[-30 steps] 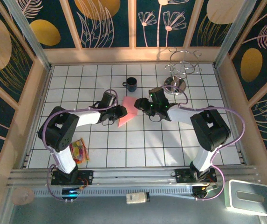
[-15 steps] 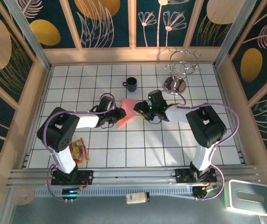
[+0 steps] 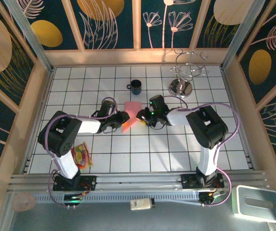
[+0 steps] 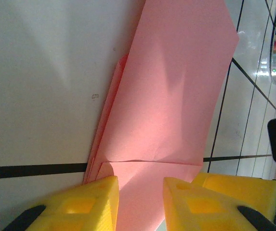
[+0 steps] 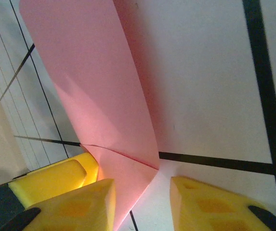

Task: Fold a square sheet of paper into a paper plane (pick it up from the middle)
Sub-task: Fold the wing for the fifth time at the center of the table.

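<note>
Right pincer [image 3: 140, 115] has slid in against the paper plane [image 3: 131, 111], fingers apart around one corner; left pincer [image 3: 124, 118], also apart, straddles its opposite end on the tabletop [image 3: 176, 144].

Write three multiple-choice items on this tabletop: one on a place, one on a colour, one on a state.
1. Where does the dark ceramic mug stand?
A) beyond the pink folded paper sheet, towards the far wall
B) at the near edge
C) on top of the paper

2. What colour are the fingertips of the left end effector?
A) blue
B) yellow
C) green

3. What state is the paper in?
A) crumpled into a ball
B) torn in two
C) folded in flat layers with sharp creases

Answers:
1 A: the top view shows the mug past the paper, apart from it.
2 B: the left wrist view shows yellow fingertips.
3 C: both wrist views show straight creases and stacked edges.
</note>
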Robot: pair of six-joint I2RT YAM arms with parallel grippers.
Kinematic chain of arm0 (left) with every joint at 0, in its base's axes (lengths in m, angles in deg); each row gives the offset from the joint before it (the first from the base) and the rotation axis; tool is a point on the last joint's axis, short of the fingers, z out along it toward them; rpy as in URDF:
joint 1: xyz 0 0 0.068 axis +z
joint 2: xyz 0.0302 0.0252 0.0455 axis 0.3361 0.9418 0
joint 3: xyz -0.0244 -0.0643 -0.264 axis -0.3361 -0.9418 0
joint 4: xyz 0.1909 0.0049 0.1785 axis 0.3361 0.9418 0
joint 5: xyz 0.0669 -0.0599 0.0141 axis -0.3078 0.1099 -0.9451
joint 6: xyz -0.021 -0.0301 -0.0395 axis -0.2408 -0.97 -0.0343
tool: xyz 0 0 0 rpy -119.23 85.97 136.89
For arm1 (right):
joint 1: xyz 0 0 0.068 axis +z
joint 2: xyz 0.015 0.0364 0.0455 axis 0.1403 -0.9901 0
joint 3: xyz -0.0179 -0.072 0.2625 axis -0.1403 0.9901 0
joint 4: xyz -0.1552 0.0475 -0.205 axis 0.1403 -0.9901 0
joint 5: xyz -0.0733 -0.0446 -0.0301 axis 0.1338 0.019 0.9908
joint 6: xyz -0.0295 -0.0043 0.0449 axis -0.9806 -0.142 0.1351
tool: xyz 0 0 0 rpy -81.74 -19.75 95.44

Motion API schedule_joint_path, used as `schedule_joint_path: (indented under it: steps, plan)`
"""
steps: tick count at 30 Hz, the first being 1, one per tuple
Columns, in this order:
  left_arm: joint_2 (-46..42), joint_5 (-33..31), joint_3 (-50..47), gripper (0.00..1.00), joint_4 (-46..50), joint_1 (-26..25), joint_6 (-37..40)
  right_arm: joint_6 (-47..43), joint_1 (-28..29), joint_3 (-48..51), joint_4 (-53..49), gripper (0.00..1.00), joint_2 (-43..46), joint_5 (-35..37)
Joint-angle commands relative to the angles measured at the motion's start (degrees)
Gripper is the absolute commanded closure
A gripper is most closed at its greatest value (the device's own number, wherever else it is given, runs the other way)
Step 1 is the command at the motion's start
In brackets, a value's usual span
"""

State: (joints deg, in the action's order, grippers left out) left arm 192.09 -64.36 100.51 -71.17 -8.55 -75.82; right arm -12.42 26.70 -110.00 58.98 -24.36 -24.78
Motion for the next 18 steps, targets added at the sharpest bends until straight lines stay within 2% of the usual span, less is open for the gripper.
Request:
schedule_joint_path:
  steps: [1, 14, 18]
  plan:
    - [0.56, 2.2, -1.67, 0.7, 5.4, -0.19, -0.75, 0.6, 0.49, -1.54, 1.3, 0.68, -1.5, -1.49]
    - [0.39, 2.18, -0.71, 0.7, 6.56, -0.03, 0.23, 2.26, -1.58, -1.28, 8.02, 0.77, -3.2, -3.06]
    - [0.19, 2.09, -0.05, 0.7, 7.0, -0.05, 0.73, 1.45, -2.05, -2.36, 7.12, 0.84, -3.86, -4.09]
